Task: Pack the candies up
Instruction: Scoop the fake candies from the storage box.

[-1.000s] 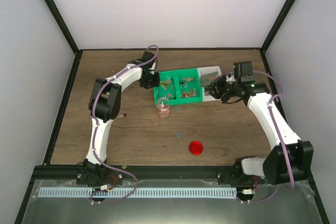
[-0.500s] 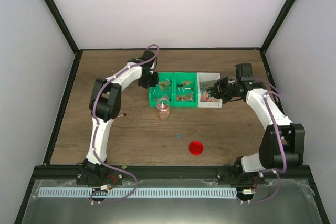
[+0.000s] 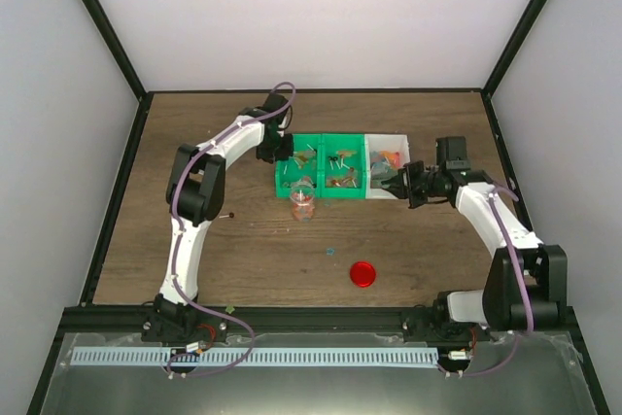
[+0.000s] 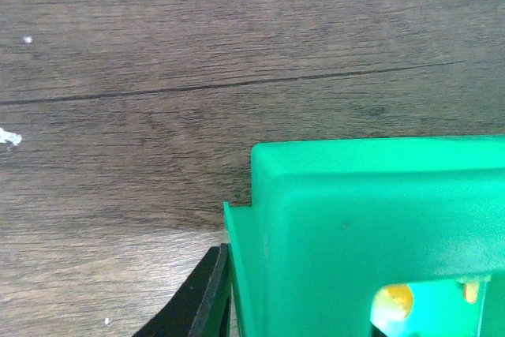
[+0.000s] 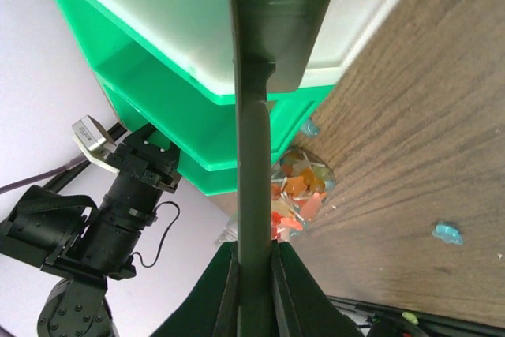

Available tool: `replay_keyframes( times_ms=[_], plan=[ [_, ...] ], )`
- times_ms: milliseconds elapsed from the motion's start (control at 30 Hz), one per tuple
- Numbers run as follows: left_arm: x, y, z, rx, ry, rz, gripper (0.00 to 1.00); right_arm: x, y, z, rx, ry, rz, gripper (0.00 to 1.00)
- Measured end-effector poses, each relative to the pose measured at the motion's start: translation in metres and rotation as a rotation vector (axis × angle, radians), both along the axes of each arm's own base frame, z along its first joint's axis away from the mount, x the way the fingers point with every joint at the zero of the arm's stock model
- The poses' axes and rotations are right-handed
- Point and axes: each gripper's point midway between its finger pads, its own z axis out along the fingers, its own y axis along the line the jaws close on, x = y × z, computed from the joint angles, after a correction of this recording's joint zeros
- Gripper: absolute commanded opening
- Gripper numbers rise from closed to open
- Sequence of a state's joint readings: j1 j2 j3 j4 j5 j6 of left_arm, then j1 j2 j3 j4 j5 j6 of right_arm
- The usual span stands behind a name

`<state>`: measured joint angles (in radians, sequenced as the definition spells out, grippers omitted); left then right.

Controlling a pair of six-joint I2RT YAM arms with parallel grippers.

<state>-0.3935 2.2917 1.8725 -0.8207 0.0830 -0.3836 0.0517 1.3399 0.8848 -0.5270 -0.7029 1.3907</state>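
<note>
Candies (image 3: 391, 157) lie in the white bin (image 3: 389, 136), over which the right gripper (image 3: 393, 180) holds a dark scoop, fingers almost together on the thin handle. That bin stands toward the counter's (image 3: 194, 143) far edge, touching the green bins (image 3: 335, 192), which hold more candies. The left gripper (image 3: 277, 150) sits at their left end, one finger (image 4: 197, 309) against the green flange; it stands slightly open, though whether it is moving cannot be told. Just nearward is the jar (image 3: 303, 199), candies inside. A blue candy (image 3: 329, 250) and the red lid (image 3: 362, 273) lie nearer the near edge.
</note>
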Motion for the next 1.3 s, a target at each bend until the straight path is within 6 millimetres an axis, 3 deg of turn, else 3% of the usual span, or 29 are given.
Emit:
replay_keyframes(
  times_ms=[233, 400, 500, 967, 1100, 1300],
  plan=[
    [0.0, 0.004, 0.0, 0.038, -0.005, 0.003, 0.16, -0.014, 0.001, -0.011, 0.095, 0.041, -0.061, 0.01],
    [0.0, 0.006, -0.001, 0.051, -0.006, 0.008, 0.07, -0.008, -0.002, -0.019, 0.159, 0.017, -0.093, 0.01],
    [0.0, 0.006, -0.001, 0.058, -0.002, 0.008, 0.05, 0.001, -0.003, -0.025, 0.184, -0.004, -0.098, 0.01],
    [0.015, 0.02, 0.0, 0.072, -0.006, 0.108, 0.04, 0.084, -0.002, -0.046, 0.21, -0.228, 0.097, 0.01],
    [0.015, 0.022, 0.0, 0.076, -0.003, 0.129, 0.04, 0.093, -0.001, -0.051, 0.167, -0.295, 0.178, 0.01],
    [0.016, 0.022, -0.001, 0.076, -0.002, 0.129, 0.04, 0.089, -0.002, -0.054, 0.129, -0.335, 0.225, 0.01]
  ],
)
